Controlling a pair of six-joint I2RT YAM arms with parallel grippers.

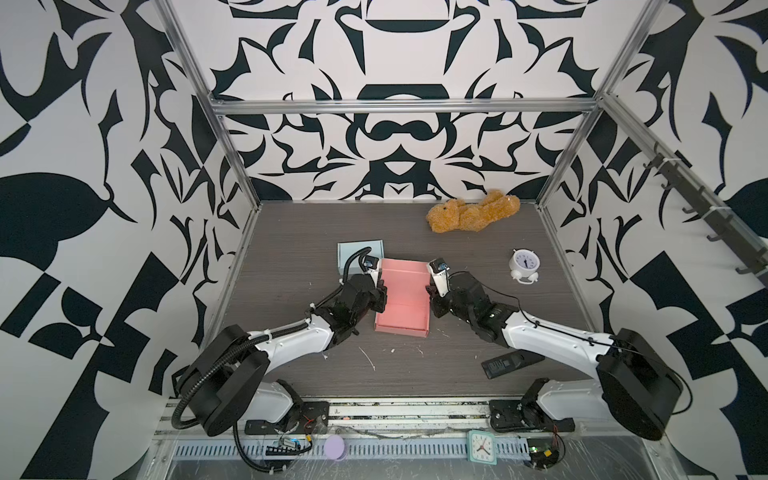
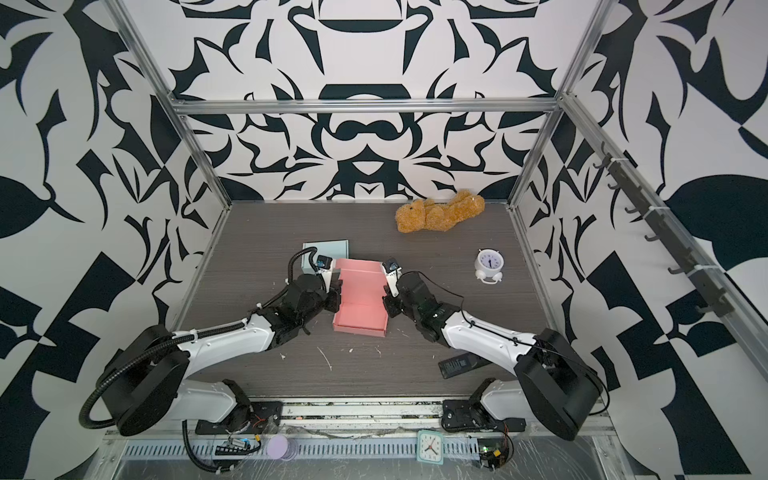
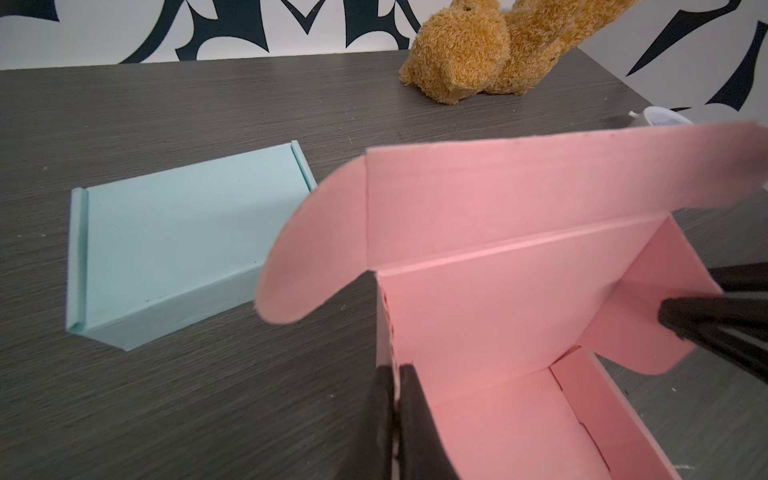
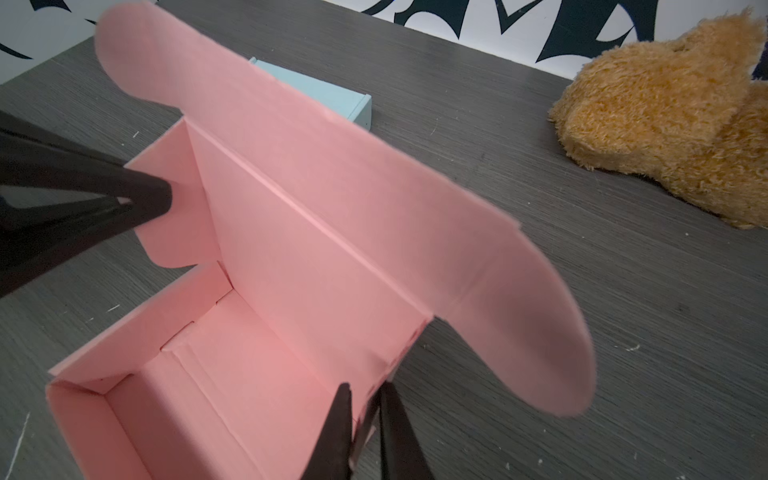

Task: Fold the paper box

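left wrist: box (image 3: 498,324) side inside left gripper (image 3: 395,374)

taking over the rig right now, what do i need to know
left claw: shut on the left wall of the pink box.
right claw: astride the right wall; whether it grips is unclear.
pink box: mid-table between the arms, open side up.
Done: tray walls are up.
Left to do: the lid stands open at the far side; fold it down and tuck its flaps in.

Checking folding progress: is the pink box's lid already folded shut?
No, the pink box has its lid standing raised, leaving the inside open to view.
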